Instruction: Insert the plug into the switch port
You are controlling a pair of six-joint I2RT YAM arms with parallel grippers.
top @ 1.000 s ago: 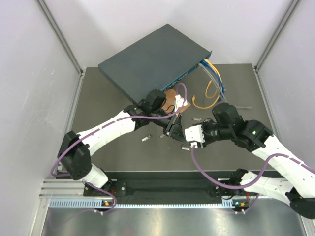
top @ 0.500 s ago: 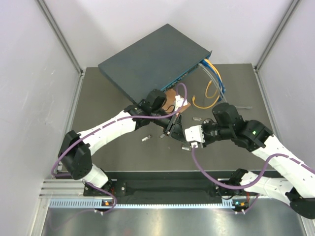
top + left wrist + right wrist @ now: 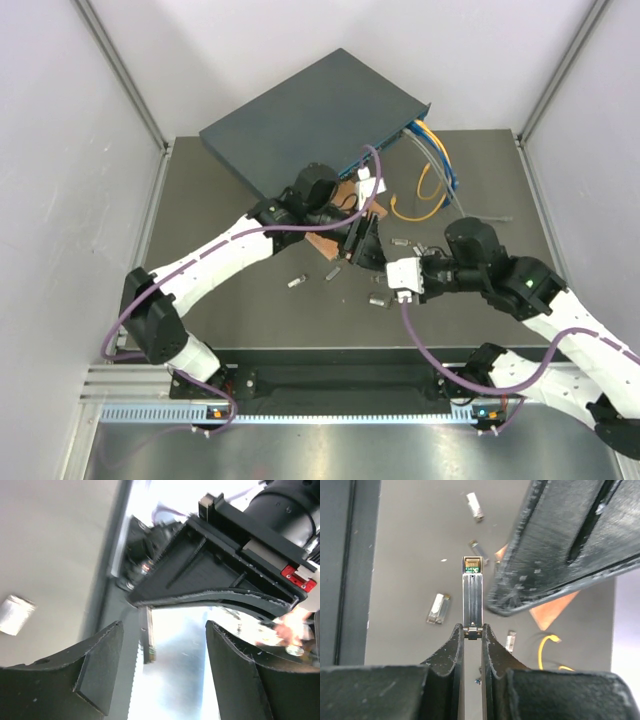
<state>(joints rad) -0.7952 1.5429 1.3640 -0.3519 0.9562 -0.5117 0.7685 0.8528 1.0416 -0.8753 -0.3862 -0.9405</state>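
the right fingers (image 3: pixel 459 642) are clenched on the tail of the plug (image 3: pixel 472 597), which sticks straight out ahead of them with its contact end free, above the table (image 3: pixel 230 290) and well apart from the switch (image 3: pixel 310 120). the left fingers (image 3: pixel 97 667) stand released with nothing between them, close beside the right ones. the step in hand looks like carrying the plug to a socket. to do it well, the left arm should clear out of the way first, since one of its fingers crowds right beside the plug in the right wrist view. the right arm then has to swing round until the plug points squarely at the teal face (image 3: pixel 383 152). it should pick a socket away from the blue and yellow cables (image 3: pixel 437 165) and slide in along the socket's own line; a skewed entry would likely jam. it should also pass over the loose plugs (image 3: pixel 438 609) and the wooden square (image 3: pixel 551 612) without brushing them. against the earlier top view, the left fingers were shut and tucked against the right ones; now they have let go and that wrist has drawn back toward the switch, while the right fingers have tightened and the right arm has shifted a little to its own side.
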